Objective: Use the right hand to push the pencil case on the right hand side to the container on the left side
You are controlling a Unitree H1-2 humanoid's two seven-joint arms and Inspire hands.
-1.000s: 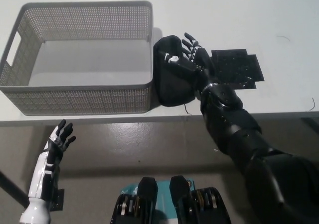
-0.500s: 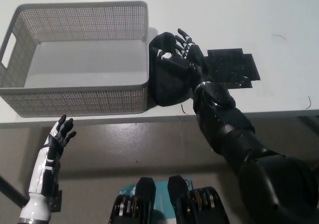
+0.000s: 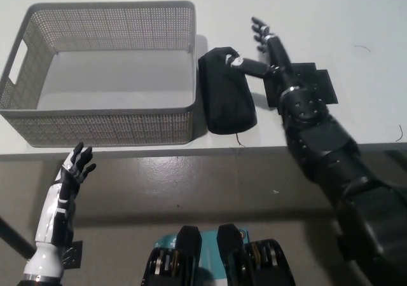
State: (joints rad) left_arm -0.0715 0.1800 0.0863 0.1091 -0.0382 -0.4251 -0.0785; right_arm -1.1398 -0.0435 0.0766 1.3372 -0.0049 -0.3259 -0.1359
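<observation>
I see a white table (image 3: 356,19) filling the upper part of my view, its front edge running straight across. On it, toward its right side and a little back from that edge, lies a flat black mat (image 3: 318,86) with a stepped outline. Two thin dark marks show on the table, one far back right of the mat, one at the right near the edge. Below the table's edge runs a grey-brown floor (image 3: 191,190).

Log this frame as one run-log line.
right hand: open, beside pencil case, thumb on it | pencil case: on table against container right wall, outside it | left hand: open, idle below table edge
</observation>
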